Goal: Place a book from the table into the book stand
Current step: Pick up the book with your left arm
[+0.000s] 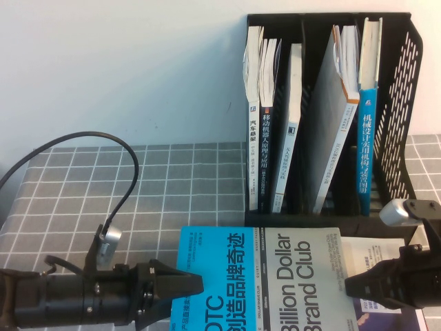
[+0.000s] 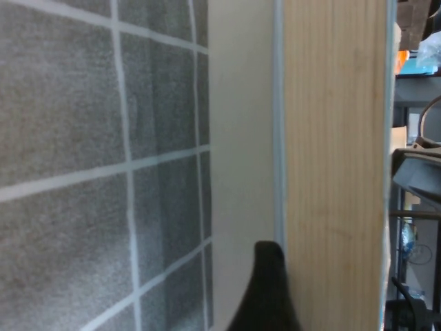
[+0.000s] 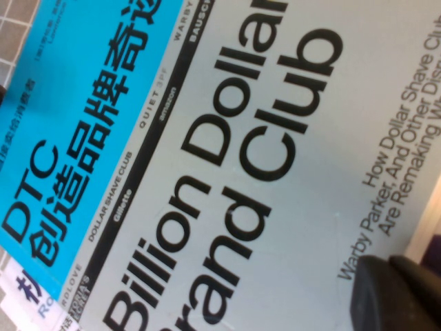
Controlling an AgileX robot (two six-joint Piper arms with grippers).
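A plain white wall fills the upper left of the high view, evenly lit and without marks. In the left wrist view a thick book's page edge runs top to bottom right of centre, with a cream strip beside it. Along the right edge, dim clutter shows, too unclear to name.

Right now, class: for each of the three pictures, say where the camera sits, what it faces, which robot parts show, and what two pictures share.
High view: raised behind the robot, facing the table and book stand; left pincer and right pincer flank the book.
Left wrist view: on the left arm, facing grid cloth and a book's page edge; one fingertip shows.
Right wrist view: on the right arm, facing the book's cover; one fingertip shows.
Shared: high and right wrist views both show the book.
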